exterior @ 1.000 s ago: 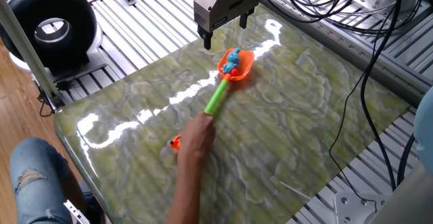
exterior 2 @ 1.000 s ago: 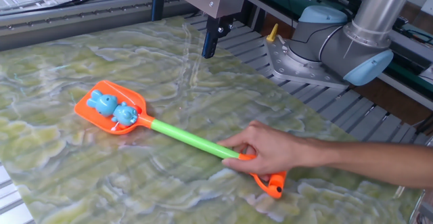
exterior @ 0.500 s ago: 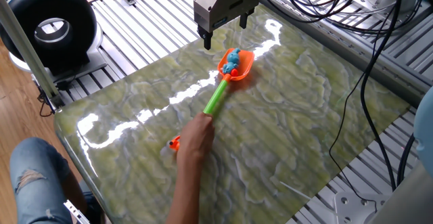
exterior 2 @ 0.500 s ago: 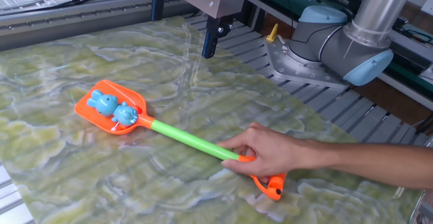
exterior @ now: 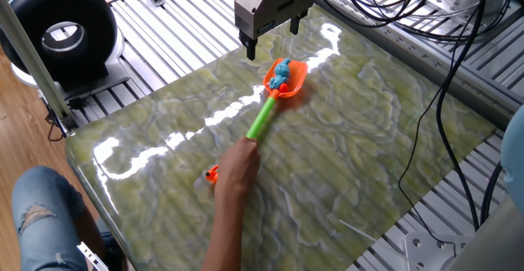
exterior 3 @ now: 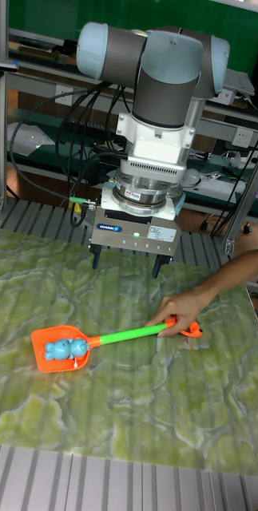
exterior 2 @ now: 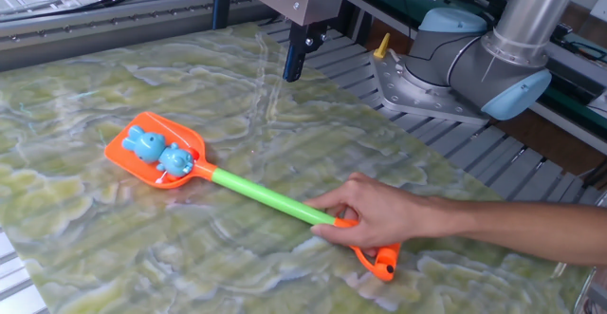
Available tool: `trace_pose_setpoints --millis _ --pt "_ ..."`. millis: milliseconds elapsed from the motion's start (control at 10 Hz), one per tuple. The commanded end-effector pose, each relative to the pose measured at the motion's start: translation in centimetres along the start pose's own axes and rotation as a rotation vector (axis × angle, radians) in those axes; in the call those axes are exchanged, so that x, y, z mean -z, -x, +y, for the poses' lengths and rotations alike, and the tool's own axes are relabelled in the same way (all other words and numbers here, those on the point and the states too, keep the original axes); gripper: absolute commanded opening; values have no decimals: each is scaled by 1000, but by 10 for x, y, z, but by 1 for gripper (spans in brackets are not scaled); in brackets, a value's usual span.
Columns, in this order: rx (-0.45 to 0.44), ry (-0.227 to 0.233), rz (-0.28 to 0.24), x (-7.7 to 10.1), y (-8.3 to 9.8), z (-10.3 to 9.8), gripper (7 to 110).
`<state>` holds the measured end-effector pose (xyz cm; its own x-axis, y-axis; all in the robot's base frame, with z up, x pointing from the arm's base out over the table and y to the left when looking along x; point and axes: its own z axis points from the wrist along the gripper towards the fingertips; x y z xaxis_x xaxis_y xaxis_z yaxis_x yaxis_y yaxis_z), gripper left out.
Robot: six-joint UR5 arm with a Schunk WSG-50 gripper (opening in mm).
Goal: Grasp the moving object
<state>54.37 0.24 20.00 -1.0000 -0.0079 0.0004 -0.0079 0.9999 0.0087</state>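
The moving object, a small light-blue lumpy toy [exterior: 281, 72] [exterior 2: 156, 153] [exterior 3: 65, 349], lies in the head of an orange scoop [exterior: 293, 83] [exterior 2: 128, 157] [exterior 3: 42, 339]. A person's hand [exterior: 237, 164] [exterior 2: 379, 210] [exterior 3: 180, 306] holds the scoop by its green handle [exterior 2: 266, 195]. My gripper [exterior: 272, 40] [exterior 2: 256, 39] [exterior 3: 126, 265] hangs open above the marble-patterned table, behind the scoop head and apart from it, with nothing between its fingers.
The scoop's orange grip end shows by the person's hand. The forearm stretches across the table's near side. The arm's base [exterior 2: 446, 77] stands on the slatted metal frame beside the table, and cables [exterior: 409, 9] hang nearby.
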Motion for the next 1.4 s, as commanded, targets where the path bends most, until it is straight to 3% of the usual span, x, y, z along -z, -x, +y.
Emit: trace_pose_setpoints --millis 0,100,200,500,800,1300 --pt "0 0 0 0 0 2 107" --pt "107 183 -151 7 35 50 107" --pt "106 183 -151 7 35 51 7" --pt "107 171 -149 6 35 48 7" --pt "136 101 -101 0 24 30 7" --pt "159 75 -85 -4 21 23 7"
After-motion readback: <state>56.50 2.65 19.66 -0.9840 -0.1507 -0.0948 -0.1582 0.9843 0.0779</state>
